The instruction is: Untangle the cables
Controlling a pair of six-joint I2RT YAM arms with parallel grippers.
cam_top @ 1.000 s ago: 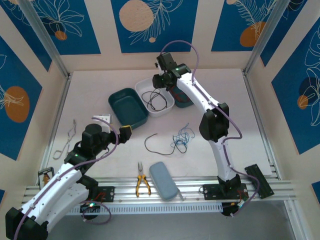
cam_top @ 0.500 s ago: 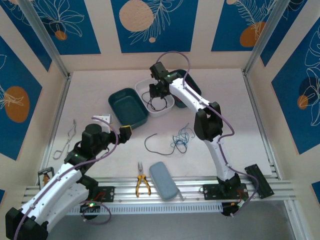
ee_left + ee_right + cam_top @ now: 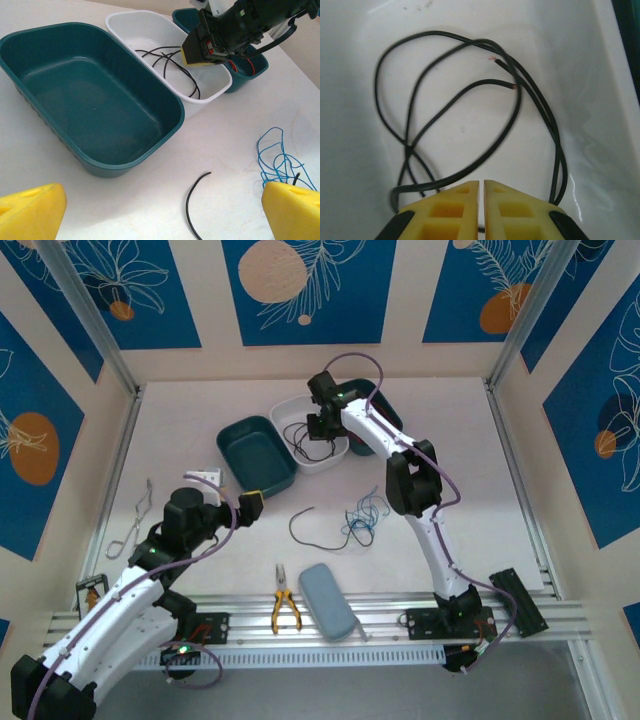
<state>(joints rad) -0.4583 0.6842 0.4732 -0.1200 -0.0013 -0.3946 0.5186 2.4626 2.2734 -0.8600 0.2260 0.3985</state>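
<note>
Your right claw (image 3: 481,184) is closed, fingers together, over the black cables (image 3: 409,147) in the white tub (image 3: 150,25); grip unconfirmed. Left claw (image 3: 165,205) stands apart. Beyond its right finger, the blue tangle (image 3: 275,157) is not yet separated.

Thin black cables (image 3: 409,146) lie in loose overlapping loops on the floor of the white tub (image 3: 145,30), 2 cut ends showing bare tips. A blue cable (image 3: 275,160) sits bunched in a tangle on the table (image 3: 225,130). Running into it lies 1 short black cable (image 3: 188,197), curved.
</note>
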